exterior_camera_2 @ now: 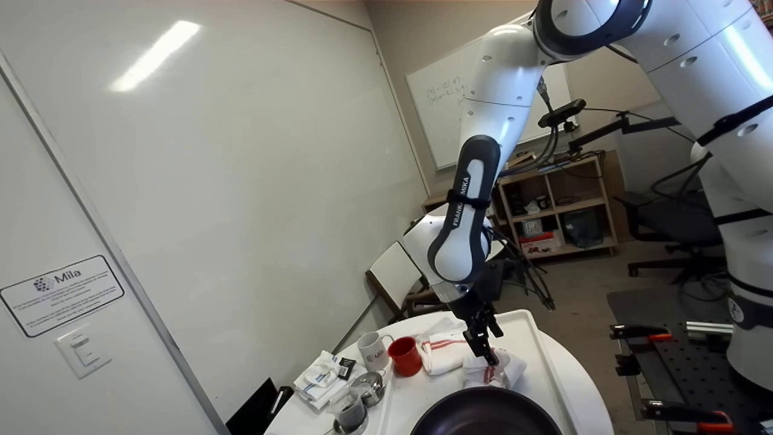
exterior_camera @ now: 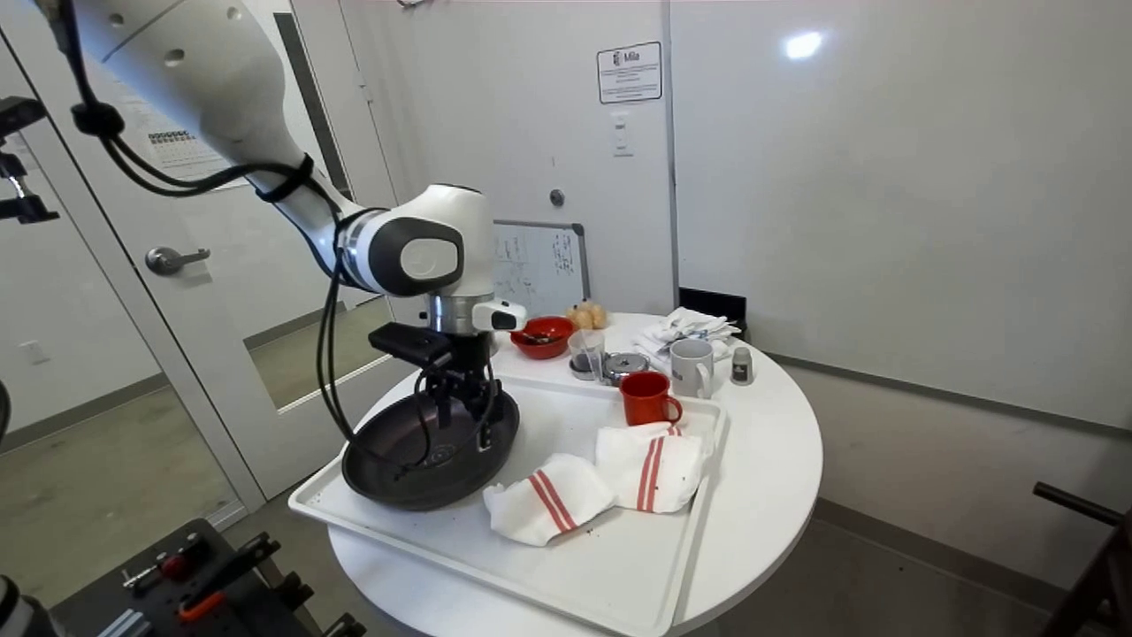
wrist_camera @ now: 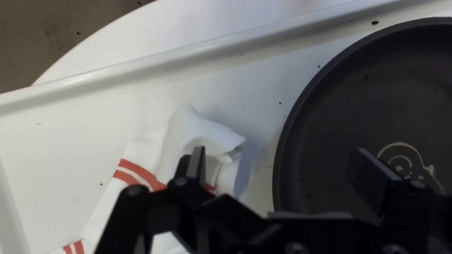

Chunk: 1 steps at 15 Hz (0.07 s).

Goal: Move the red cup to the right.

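Note:
The red cup [exterior_camera: 644,398] stands upright with its handle out to one side, at the tray's corner behind the striped cloths. It also shows in an exterior view [exterior_camera_2: 405,359] beside a grey-white mug. It is out of view in the wrist view. My gripper [exterior_camera: 464,428] is open and empty, some way from the cup. It appears above the tray near the black frying pan. In the wrist view the gripper [wrist_camera: 282,173] has its fingers wide apart, one over a striped cloth and one over the pan. It also shows in an exterior view [exterior_camera_2: 490,349].
The black frying pan [wrist_camera: 328,116] and striped cloths [exterior_camera: 650,469] lie on the white tray [exterior_camera: 619,575]. Beyond the tray are a grey-white mug [exterior_camera: 691,367], a wide red bowl [exterior_camera: 541,338], a clear cup [exterior_camera: 587,349], a metal lidded container [exterior_camera: 626,366] and a shaker [exterior_camera: 742,366].

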Available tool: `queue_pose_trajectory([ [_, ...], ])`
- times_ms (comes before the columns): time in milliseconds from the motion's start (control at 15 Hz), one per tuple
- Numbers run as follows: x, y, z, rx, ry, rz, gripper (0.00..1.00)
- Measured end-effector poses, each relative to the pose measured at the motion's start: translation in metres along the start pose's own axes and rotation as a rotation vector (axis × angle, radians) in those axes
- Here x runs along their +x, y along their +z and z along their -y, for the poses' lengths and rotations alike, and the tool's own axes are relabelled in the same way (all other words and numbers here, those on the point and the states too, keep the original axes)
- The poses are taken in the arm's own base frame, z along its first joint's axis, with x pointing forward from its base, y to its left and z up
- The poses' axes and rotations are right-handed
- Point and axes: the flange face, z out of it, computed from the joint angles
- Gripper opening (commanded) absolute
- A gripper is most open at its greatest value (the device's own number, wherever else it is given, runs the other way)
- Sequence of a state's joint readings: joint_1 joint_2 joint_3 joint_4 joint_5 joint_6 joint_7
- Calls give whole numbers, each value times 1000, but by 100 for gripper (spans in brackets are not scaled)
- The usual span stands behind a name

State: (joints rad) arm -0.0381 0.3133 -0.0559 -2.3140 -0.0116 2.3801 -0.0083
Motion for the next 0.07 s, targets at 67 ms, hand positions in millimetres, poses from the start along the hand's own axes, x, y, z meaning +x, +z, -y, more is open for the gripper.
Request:
queue_pose_trajectory([
  [67, 0, 0, 0, 0, 1, 0, 100],
])
